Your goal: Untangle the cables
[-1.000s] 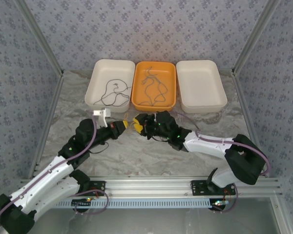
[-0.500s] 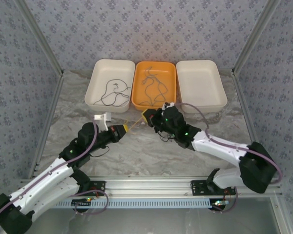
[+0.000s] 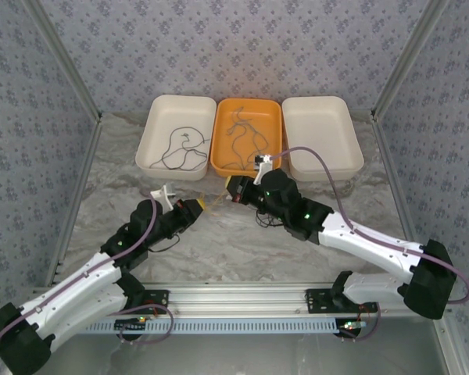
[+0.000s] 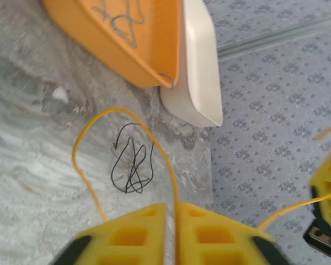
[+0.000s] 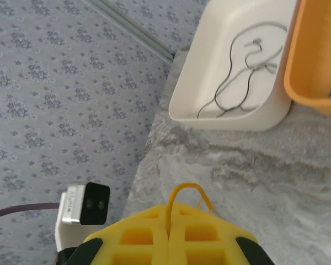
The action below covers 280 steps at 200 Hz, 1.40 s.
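Top external: left pincer (image 3: 201, 206) & right pincer (image 3: 233, 187) are close together over the counter (image 3: 219, 244), just near of the orange tray (image 3: 275, 150). We see the left w/ fingers slightly apart, the right w/ fingers together, clamped on the yellow cable (image 3: 216, 198) strung btwn them. More cables (image 3: 246, 144) lie in the orange tray, one dark cable (image 3: 180, 152) in the left white tray (image 3: 146, 144). Left wrist: a small dark tangle (image 4: 133, 165) lies on the counter.
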### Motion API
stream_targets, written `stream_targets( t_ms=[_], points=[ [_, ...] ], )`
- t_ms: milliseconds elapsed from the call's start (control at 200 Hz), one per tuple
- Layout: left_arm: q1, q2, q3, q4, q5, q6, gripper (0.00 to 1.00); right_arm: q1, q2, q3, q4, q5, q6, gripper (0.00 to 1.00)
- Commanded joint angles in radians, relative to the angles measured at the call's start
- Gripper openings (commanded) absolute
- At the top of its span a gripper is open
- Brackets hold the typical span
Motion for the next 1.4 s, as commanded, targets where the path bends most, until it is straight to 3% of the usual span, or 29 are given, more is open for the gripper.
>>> stream_targets(
  t_ms=[0, 220, 375, 580, 665, 804, 929, 1039, 1209, 1394],
  points=[
    [-0.003, 0.034, 0.035, -0.099, 0.032, -0.041, 0.28, 0.01, -0.029, 0.031, 0.085, 0.096, -0.253, 0.0],
    [-0.003, -0.049, 0.047, -0.167, 0.018, -0.072, 0.65, 0.005, -0.066, 0.018, 0.15, -0.019, -0.451, 0.0],
    [-0.002, -0.111, 0.053, -0.214, -0.002, -0.135, 0.73, -0.021, -0.105, 0.02, 0.128, -0.133, -0.531, 0.0],
    [-0.003, -0.071, 0.012, -0.118, 0.014, -0.308, 0.79, -0.059, -0.098, 0.021, 0.121, -0.362, -0.585, 0.0],
    [-0.003, -0.073, 0.026, -0.14, -0.001, -0.32, 0.8, -0.061, -0.081, 0.021, 0.099, -0.363, -0.595, 0.0],
    [-0.009, -0.094, 0.05, -0.239, -0.026, -0.296, 0.74, -0.063, -0.053, -0.024, 0.141, -0.33, -0.54, 0.0],
    [-0.01, -0.197, 0.065, -0.491, -0.156, -0.258, 0.71, -0.048, 0.012, -0.062, 0.174, -0.26, -0.42, 0.0],
    [-0.01, -0.29, 0.043, -0.613, -0.254, -0.214, 0.59, 0.004, 0.085, -0.126, 0.29, -0.166, -0.262, 0.0],
    [-0.01, -0.224, -0.01, -0.629, -0.227, -0.118, 0.45, 0.037, 0.244, -0.119, 0.201, 0.1, 0.039, 0.0],
    [-0.047, 0.015, -0.063, -0.42, -0.107, -0.051, 0.28, -0.048, 0.343, -0.144, 0.119, 0.236, 0.298, 0.0]
  ],
)
